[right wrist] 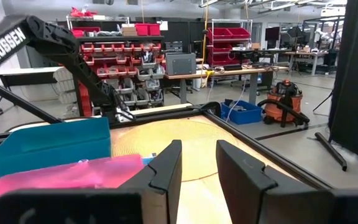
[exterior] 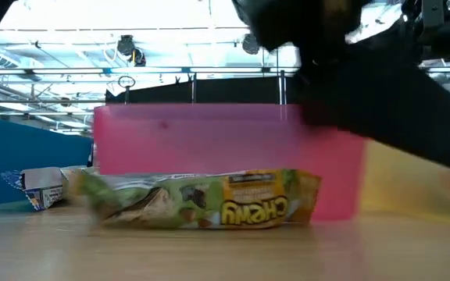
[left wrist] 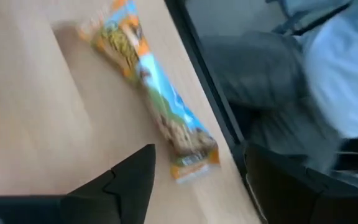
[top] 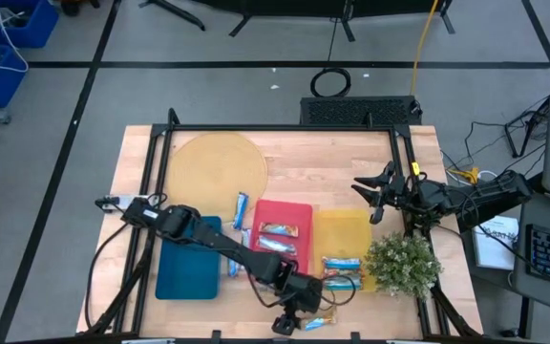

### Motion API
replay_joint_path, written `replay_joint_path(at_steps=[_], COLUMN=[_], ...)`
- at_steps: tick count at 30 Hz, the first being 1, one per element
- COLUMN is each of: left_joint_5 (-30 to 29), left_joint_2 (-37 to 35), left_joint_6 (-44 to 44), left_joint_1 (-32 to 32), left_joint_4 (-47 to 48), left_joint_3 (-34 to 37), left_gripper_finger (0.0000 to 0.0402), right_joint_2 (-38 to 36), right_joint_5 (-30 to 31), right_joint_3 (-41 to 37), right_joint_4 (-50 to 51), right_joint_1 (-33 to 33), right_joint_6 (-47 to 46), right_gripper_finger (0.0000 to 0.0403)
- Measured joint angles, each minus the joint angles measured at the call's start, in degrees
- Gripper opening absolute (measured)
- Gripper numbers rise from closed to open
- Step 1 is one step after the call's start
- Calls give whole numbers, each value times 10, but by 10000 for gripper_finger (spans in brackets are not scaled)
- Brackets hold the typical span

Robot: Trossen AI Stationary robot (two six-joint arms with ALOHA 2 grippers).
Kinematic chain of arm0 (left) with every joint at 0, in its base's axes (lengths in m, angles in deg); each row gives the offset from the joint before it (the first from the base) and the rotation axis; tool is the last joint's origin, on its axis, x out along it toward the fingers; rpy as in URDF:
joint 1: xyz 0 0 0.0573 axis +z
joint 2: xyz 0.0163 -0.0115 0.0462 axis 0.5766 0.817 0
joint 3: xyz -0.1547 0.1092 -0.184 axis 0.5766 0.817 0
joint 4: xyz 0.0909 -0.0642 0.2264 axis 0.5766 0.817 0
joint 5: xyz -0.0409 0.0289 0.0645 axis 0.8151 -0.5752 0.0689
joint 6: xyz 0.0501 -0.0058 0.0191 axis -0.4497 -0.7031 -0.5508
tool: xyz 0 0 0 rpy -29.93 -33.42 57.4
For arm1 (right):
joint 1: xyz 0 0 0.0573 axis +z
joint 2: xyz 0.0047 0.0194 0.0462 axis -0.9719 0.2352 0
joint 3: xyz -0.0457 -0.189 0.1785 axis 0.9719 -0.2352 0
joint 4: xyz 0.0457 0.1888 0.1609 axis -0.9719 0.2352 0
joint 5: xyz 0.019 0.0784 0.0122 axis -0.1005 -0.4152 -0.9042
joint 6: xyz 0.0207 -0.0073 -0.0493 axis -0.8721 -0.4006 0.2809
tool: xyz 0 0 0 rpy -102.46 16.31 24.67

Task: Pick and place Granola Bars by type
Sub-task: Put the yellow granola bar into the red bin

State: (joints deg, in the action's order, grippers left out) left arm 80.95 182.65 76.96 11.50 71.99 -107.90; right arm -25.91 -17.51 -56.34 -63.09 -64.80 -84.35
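Observation:
My left gripper (top: 289, 323) reaches to the table's near edge and is open. In the left wrist view its fingers (left wrist: 132, 186) stand apart above the wood, beside one end of an orange and light blue granola bar (left wrist: 154, 102) that lies flat next to the table's edge (top: 318, 322). Other bars lie in the red tray (top: 283, 234), on the yellow tray (top: 342, 270) and loose on the wood (top: 242, 205). A green-brown bar (exterior: 201, 199) lies in front of the pink tray wall (exterior: 225, 136). My right gripper (top: 372, 199) waits mostly shut at the table's right side.
A blue tray (top: 189, 260) lies left of the red one, with a round tan mat (top: 213, 164) behind it. A small green plant (top: 404, 264) stands by the yellow tray's right side. The black frame rail (left wrist: 204, 81) runs along the table's near edge.

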Motion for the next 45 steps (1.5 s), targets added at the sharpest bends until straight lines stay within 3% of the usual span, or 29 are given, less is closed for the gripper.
replay_joint_path(at_steps=[5,16,24,29,34,39,45], left_joint_5=[33,36,23,-122,-232,-290,-333], left_joint_2=[14,15,-46,-119,-124,-96,-103], left_joint_6=[27,22,-86,-151,-154,-140,-120], left_joint_1=[2,6,6,-28,-65,-82,-78], left_joint_4=[-29,-5,49,139,226,268,233], left_joint_3=[-1,-1,5,-1,2,31,96], left_gripper_finger=[236,206,164,146,150,159,157], right_joint_2=[3,13,13,13,14,16,17], right_joint_5=[0,0,-1,-1,0,0,0], right_joint_3=[1,1,1,1,1,1,1], right_joint_4=[-4,-3,-3,-2,-2,-3,-3], right_joint_1=[0,0,0,0,0,0,0], right_joint_6=[-4,-4,-4,-4,-3,-4,-8], right_gripper_finger=[91,91,91,91,91,91,91])
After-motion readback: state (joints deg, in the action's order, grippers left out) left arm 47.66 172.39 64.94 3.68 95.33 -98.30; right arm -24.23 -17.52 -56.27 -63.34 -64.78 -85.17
